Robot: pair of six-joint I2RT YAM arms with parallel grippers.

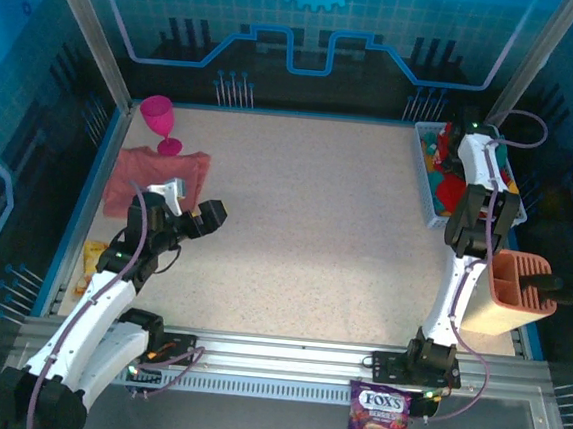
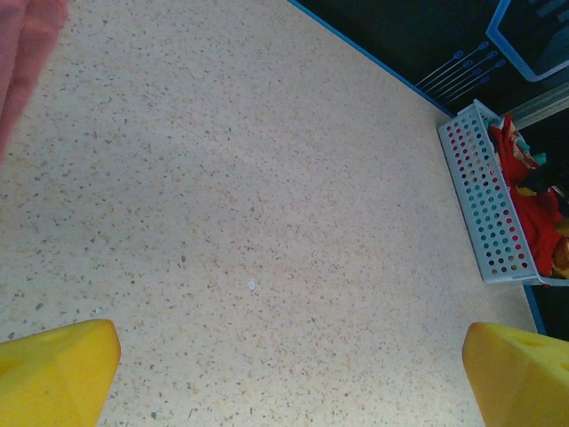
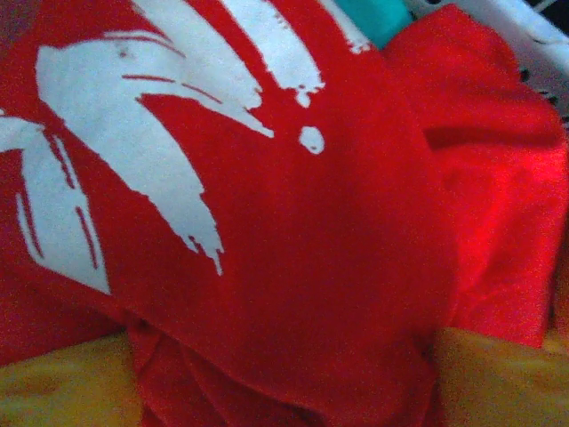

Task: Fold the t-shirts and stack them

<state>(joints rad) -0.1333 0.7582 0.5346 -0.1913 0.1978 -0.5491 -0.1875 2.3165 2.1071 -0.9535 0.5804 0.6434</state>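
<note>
Left hand (image 2: 291,347): spread wide above desk (image 2: 267,178). Right hand (image 3: 284,365): fingers flank bunched red t-shirt (image 3: 302,231); whether clamped, cannot tell.

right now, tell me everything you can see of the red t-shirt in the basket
The bright red cloth t-shirt lies crumpled and unfolded in the pale perforated plastic basket at the far right corner of the speckled table. It looks like soft knit, with a large white brush-stroke print facing up and teal cloth beside it. A bunched fold sits between the yellow fingers of the right gripper; whether they pinch it cannot be told.
</note>
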